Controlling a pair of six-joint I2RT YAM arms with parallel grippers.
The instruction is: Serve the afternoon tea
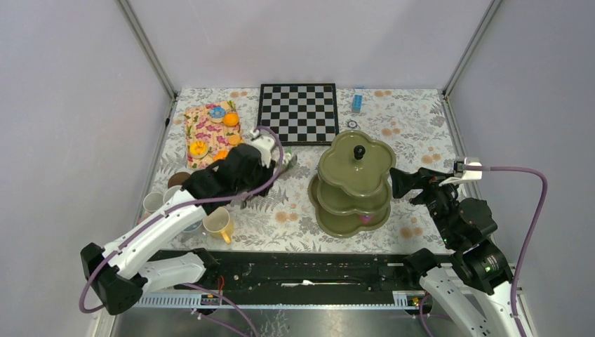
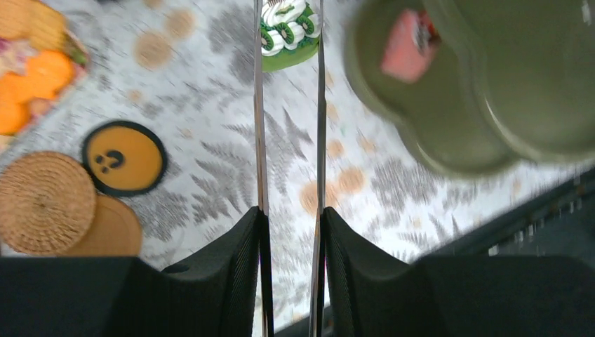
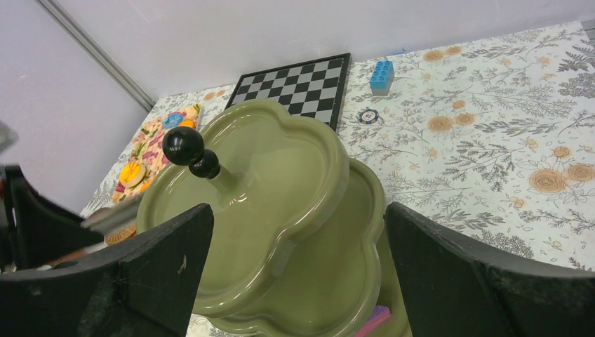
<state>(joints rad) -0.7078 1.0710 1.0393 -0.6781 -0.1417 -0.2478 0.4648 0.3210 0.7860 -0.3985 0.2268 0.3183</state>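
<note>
floral tablecloth (image 1: 414, 133), glossy olive three-tier stand (image 1: 342, 170)

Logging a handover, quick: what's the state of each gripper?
Left gripper: closed on metal tongs pinching a green sweet.
Right gripper: open, empty.

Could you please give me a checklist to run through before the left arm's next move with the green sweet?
1. Left gripper holding the thin metal tongs: ok, both blades lie against its fingers.
2. Small green kiwi-topped sweet between the tong tips: ok; how firmly it is pinched, cannot tell.
3. Free room on the olive-green three-tier flower-shaped stand: ok, the top tier is bare; one pink sweet lies on the bottom tier.
4. Right gripper clear of the stand: cannot tell; it is open, close beside the rim.
5. Way from sweet to stand: ok, only floral tablecloth between.
</note>
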